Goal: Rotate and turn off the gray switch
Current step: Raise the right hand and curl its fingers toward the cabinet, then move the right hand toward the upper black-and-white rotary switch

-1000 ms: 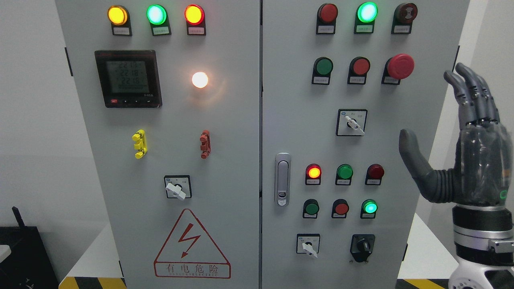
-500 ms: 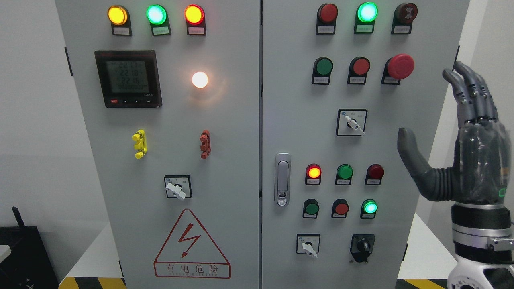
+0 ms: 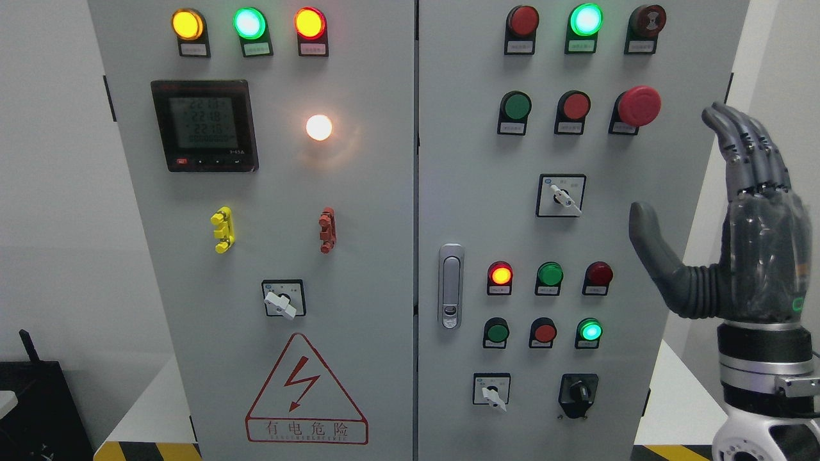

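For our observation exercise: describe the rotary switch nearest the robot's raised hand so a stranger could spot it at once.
Start at the cabinet's right door and find the big red mushroom button. Below and slightly left sits the rotary switch, alone mid-door. Unlike the lower switch, no lamps or buttons flank it; the right hand hovers beside it.

**Grey cabinet front carries the controls**

The two-door cabinet fills most of the frame. On its left door sit three lit lamps at the upper left, a black meter, a glowing white lamp, yellow and red clips, a white-handled rotary switch and a red warning triangle. The right door holds a silver latch, a red mushroom button, coloured buttons and lamps, and two more rotary switches, mid-right and lower.
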Controlling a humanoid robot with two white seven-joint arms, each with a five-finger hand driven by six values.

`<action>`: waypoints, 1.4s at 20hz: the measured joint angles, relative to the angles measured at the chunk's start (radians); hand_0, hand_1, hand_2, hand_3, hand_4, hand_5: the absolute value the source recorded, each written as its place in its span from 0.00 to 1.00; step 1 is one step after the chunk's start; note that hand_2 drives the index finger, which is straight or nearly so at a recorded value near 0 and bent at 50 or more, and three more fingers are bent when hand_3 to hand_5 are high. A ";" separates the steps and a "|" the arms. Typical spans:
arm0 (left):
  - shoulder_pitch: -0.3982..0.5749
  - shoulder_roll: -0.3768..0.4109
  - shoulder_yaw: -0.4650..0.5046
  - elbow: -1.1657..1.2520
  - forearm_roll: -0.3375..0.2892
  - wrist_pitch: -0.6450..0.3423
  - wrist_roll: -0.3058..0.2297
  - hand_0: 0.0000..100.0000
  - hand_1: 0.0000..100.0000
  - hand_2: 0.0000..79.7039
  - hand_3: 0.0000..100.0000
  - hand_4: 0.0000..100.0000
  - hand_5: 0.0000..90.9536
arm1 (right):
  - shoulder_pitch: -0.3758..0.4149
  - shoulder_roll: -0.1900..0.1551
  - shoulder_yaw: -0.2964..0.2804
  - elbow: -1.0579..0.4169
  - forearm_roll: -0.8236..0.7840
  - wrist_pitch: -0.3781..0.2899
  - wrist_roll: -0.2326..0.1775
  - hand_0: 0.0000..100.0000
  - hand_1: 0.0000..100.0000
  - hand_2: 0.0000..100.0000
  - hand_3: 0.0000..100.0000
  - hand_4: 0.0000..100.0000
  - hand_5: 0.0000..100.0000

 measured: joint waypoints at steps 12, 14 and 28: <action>0.000 0.000 0.000 0.000 0.000 0.000 0.000 0.12 0.39 0.00 0.00 0.00 0.00 | 0.002 0.025 0.016 -0.001 -0.001 0.111 0.009 0.20 0.46 0.40 0.88 0.90 1.00; 0.000 0.000 0.000 0.000 0.000 0.000 0.000 0.12 0.39 0.00 0.00 0.00 0.00 | 0.003 0.029 0.024 -0.001 -0.001 0.139 0.009 0.19 0.47 0.43 0.90 0.92 1.00; 0.000 0.000 0.000 0.000 0.000 0.000 0.000 0.12 0.39 0.00 0.00 0.00 0.00 | 0.024 0.057 0.107 0.002 -0.001 0.287 0.015 0.12 0.48 0.48 0.94 0.96 1.00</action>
